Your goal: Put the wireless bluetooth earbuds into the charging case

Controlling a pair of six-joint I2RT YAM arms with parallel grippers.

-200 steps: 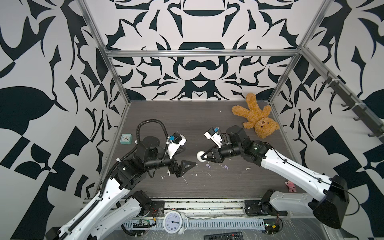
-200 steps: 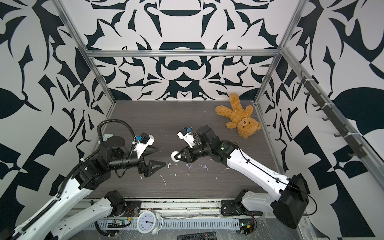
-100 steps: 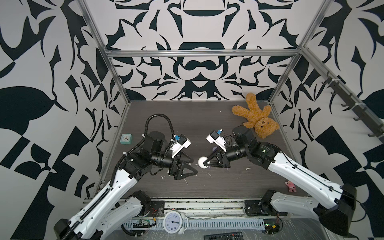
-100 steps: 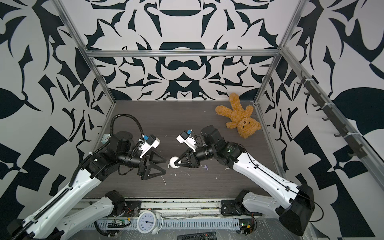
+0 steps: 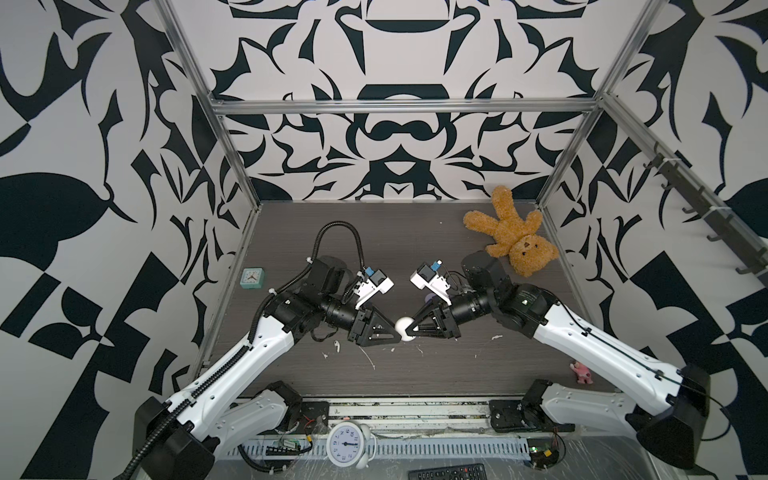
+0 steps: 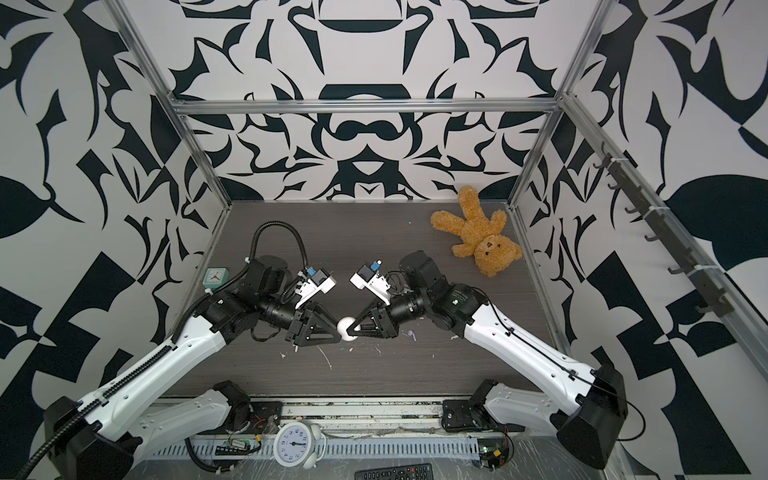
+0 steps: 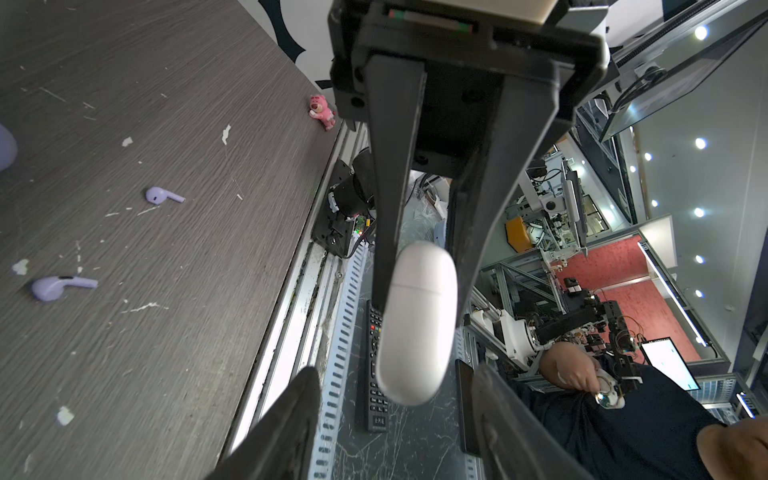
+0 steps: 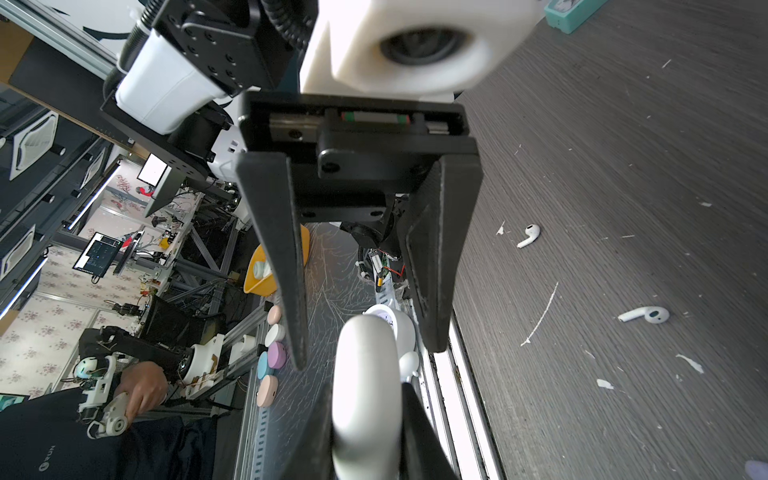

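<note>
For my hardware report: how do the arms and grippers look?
The left arm and right arm have white shells and black joints. The left carries a black ribbed hose; the right shows a green mark. The left gripper and right gripper have black triangular fingers.

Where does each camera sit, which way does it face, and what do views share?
Top views: high above the arms' bases, looking down on the table; both arms show in full.
Left wrist: behind the left gripper, facing the right gripper; own fingers show.
Right wrist: behind the right gripper, facing the left gripper; own fingers show.
Shared: all four show the white case, gripped by the right gripper, between the left gripper's open jaws.
</note>
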